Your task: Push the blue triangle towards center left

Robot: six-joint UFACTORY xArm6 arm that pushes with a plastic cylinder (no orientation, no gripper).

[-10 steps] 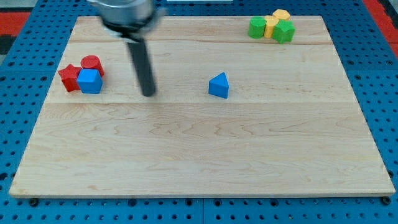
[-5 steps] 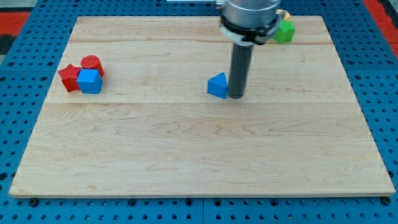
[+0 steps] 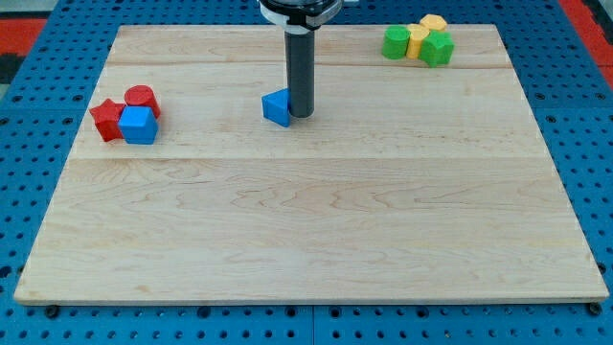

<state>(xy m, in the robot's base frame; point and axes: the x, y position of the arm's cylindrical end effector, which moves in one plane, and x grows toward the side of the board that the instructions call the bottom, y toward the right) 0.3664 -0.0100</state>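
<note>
The blue triangle point(image 3: 277, 107) lies on the wooden board point(image 3: 306, 220), left of the board's middle and in its upper half. My tip point(image 3: 302, 115) stands right against the triangle's right side. The dark rod rises from there to the view's top edge.
A red star-like block point(image 3: 106, 120), a red cylinder point(image 3: 142, 97) and a blue cube-like block point(image 3: 139, 126) cluster at the left edge. Two green blocks point(image 3: 397, 42) point(image 3: 439, 48) and two yellow blocks point(image 3: 422, 36) cluster at the top right.
My tip swung from left of the triangle to its right side, then moved left and slightly up, pushing the blue triangle leftward about 60 pixels.
</note>
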